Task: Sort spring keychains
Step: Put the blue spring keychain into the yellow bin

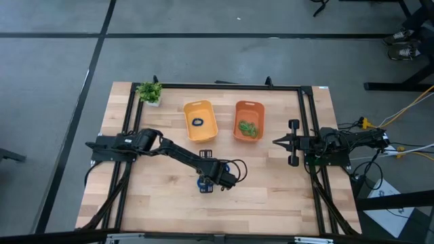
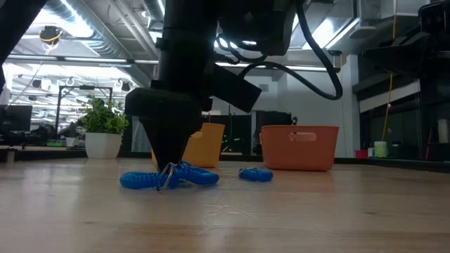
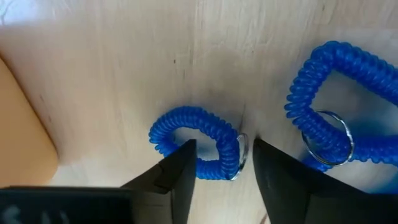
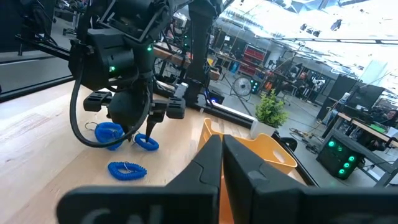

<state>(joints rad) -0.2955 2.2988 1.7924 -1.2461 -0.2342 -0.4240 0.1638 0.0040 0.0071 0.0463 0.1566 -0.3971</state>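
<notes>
Three bright blue spring keychains lie flat on the wooden table near its front middle [image 1: 203, 184]. My left gripper [image 3: 224, 149] points down over one of them [image 3: 186, 118], open. Its two fingers stand either side of the coil's end with the metal ring [image 3: 241, 152], and I see no touch. A second blue keychain [image 3: 323, 81] lies close beside it, and a third [image 4: 127, 169] lies a little apart. My right gripper [image 1: 277, 142] waits shut at the table's right side, pointing level.
A yellow bin [image 1: 200, 108] at the back holds one blue keychain [image 1: 197, 123]. The orange bin [image 1: 249, 106] beside it holds green ones [image 1: 249, 128]. A small potted plant [image 1: 149, 91] stands at the far left corner. Black frame rails [image 1: 308, 122] run along the table's sides.
</notes>
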